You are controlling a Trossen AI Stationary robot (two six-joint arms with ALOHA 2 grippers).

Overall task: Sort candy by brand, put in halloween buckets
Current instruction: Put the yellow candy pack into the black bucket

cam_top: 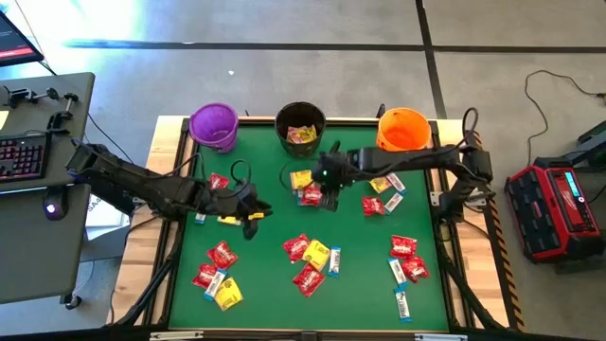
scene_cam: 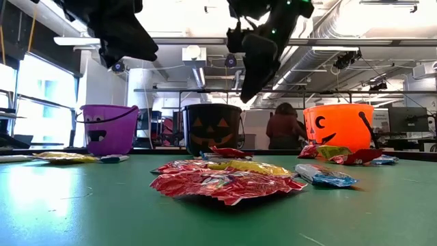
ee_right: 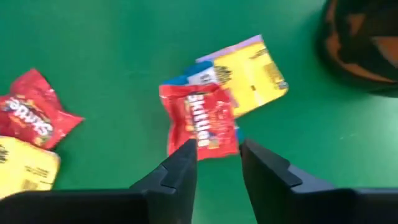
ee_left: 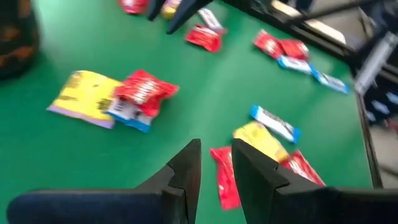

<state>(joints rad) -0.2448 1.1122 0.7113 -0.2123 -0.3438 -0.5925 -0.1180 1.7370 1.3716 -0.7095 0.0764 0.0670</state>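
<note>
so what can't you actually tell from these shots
- Purple bucket and orange bucket: the high view is too small to show whether any candy lies inside.
- White-and-blue bars: brand lettering blurred in the left wrist view.
- Black bucket: cut off by the right wrist picture's edge.
- Low view: a red packet up close hides the candy behind it.

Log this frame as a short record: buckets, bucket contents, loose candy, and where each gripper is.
buckets: purple bucket, black bucket, orange bucket along the far edge of the green mat
contents: yellow candy visible in the black bucket; others unclear
loose candy: red, yellow and white-and-blue packets scattered on the mat
left gripper: above the mat, empty
right gripper: over a red Skittles packet, fingers apart
</note>
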